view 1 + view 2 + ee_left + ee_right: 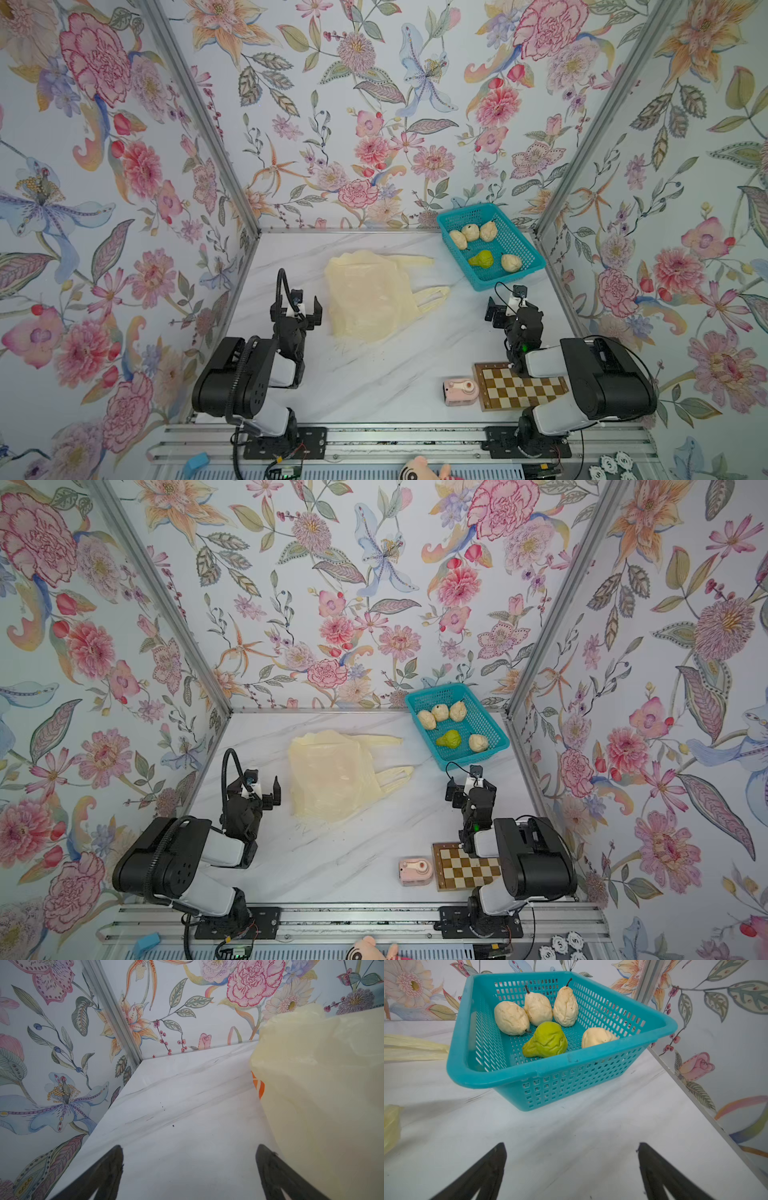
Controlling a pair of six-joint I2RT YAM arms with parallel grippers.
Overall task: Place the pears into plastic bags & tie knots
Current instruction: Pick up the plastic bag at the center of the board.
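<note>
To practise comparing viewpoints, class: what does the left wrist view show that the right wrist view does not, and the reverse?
Only the left wrist view: the orange print on the thin pale-yellow plastic bag, and the open left tool. Only the right wrist view: the teal plastic mesh basket holding four cream toy pears and one yellow-green toy pear, and the open right tool. Both: the white marble-look tabletop, the floral wall and part of the bag.

Thin translucent plastic bag [365, 297], perforated plastic basket [512, 1076], wrinkled matt pears [546, 1040], smooth marbled tabletop [374, 374].
</note>
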